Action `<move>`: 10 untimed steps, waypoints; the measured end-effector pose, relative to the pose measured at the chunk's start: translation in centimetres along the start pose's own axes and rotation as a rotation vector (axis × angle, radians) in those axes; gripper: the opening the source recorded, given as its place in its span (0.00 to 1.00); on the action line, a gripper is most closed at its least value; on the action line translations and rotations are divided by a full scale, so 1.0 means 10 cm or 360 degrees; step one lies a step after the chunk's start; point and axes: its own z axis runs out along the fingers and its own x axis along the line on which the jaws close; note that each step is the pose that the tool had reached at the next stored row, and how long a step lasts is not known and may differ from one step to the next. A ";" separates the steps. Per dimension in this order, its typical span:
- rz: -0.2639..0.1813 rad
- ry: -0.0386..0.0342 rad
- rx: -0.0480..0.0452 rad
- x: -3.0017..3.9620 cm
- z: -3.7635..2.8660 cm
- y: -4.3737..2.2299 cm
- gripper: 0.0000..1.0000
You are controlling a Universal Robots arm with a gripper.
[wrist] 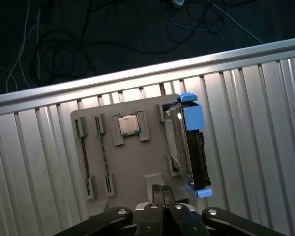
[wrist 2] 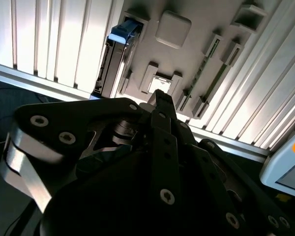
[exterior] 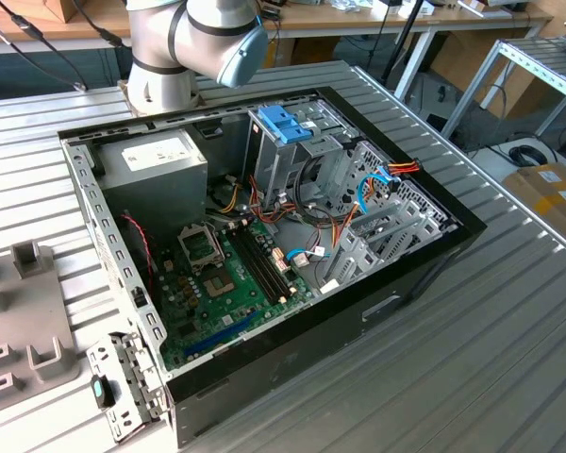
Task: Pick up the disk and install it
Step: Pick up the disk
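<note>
While the black two-finger gripper (wrist: 162,189) hangs over the flat grey plastic fixture tray (wrist: 132,167), its jaws are clenched together with nothing between them; both wrist views show this (wrist 2: 160,98).

The disk (wrist: 187,147), a flat silver-metal hard drive in a blue plastic frame, is parked in the tray, not in the machine. It stands on one long edge in a slot at the tray's side.
- Its long axis runs along that tray side, roughly with the slats of the ribbed aluminium table (wrist: 34,162).
- One blue end cap points at the table's bright edge rail (wrist: 137,73), and the other points back towards the gripper.
- The silver face looks towards the small square processor chip (wrist: 129,124) seated in its holder, and the dark side faces away from the tray.
- The narrow slotted holders (wrist: 80,127) run parallel to it on the far side of the chip.

The gripper is near the disk but clear of it, with no contact. The second wrist view also shows the disk (wrist 2: 115,59) upright on its edge.

In the exterior view the dial is centred on the open black desktop computer case (exterior: 292,349).
- The grey robot arm base (exterior: 184,38) is at 11 o'clock.
- The tray (exterior: 19,321) is at 8 o'clock.
- The blue plastic latch (exterior: 285,123) on the metal drive cage is at 12 o'clock, inside the case.
</note>
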 end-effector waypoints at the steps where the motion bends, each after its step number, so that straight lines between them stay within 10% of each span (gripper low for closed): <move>1: -0.0005 0.0000 0.0000 0.000 0.000 0.000 0.11; 10: -0.0069 0.0001 -0.0002 0.000 0.000 0.000 0.11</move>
